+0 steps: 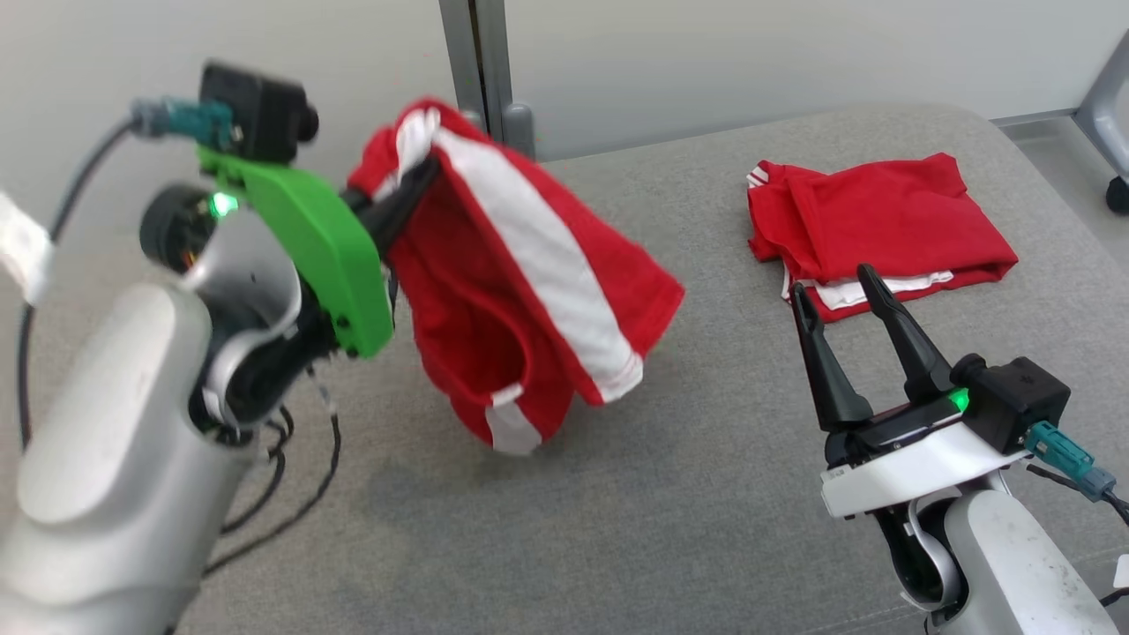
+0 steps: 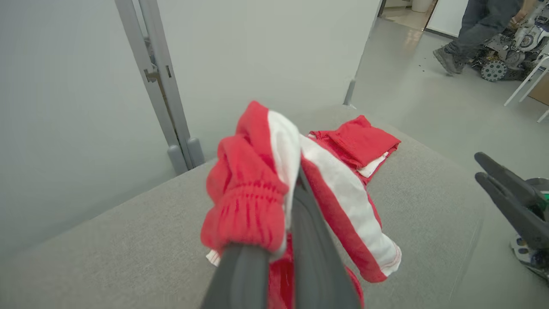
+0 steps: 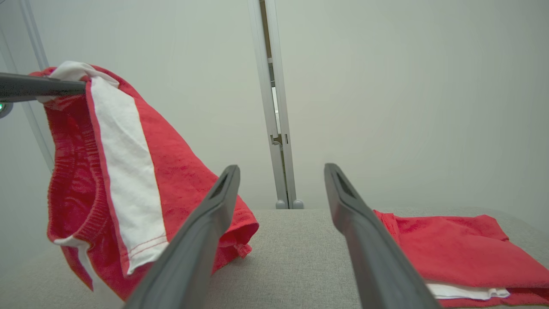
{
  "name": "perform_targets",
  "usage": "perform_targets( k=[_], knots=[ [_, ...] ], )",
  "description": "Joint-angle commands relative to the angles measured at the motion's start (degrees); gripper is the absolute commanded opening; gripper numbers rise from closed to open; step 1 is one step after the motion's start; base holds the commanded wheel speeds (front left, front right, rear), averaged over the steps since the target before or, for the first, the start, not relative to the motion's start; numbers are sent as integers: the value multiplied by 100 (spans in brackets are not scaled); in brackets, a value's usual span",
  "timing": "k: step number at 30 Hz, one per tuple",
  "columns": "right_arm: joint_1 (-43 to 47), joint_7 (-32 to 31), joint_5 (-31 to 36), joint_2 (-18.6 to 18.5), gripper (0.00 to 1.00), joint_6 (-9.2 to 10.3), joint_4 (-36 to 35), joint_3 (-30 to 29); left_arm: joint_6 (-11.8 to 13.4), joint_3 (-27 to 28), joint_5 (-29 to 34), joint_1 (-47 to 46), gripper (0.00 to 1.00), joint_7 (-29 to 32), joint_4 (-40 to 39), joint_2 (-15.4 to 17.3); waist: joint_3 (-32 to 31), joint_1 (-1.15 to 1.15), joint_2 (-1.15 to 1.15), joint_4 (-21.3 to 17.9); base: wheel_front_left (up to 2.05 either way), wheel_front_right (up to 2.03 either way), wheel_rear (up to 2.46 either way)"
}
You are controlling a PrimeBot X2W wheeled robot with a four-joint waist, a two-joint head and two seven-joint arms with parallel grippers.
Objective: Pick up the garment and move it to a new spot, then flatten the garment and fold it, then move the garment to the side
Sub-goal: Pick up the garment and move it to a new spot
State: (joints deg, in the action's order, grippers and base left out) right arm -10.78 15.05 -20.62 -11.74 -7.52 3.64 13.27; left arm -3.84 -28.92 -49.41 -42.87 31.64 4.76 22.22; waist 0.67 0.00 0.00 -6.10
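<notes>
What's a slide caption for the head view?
Left claw grips hanging red-and-white garment; right claw open near folded red garment.

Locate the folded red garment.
In the head view the folded garment lies on the grey padded surface's far right, just beyond the open right gripper.

Robotics lab: partition panels [image 2: 266, 51], wheeled machine [image 2: 493, 70].

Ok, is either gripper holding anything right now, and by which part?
The left gripper is shut on the red garment, pinching its gathered elastic edge beside the white stripe. The right gripper is open and empty.
</notes>
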Motion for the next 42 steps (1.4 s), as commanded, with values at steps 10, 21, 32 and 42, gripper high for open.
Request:
perform_targets(
  k=[10,21,32,42],
  knots=[
    [21,14,-43,-45,100,6,82,29,-214,-549,592,1934,100,-1745,2029,70,218,0,0,-153,0,0,0],
    [138,14,-79,-185,100,6,218,81,-354,-781,523,1769,100,-2507,2998,-109,-30,0,0,180,0,0,0],
    [318,14,-80,-171,100,6,187,-82,74,-446,301,1905,100,-2171,1902,1259,-153,0,0,320,0,0,0],
    [545,13,-59,-105,100,6,73,-212,1477,674,588,3093,100,-4521,759,1092,-149,0,0,285,0,0,0]
  ],
)
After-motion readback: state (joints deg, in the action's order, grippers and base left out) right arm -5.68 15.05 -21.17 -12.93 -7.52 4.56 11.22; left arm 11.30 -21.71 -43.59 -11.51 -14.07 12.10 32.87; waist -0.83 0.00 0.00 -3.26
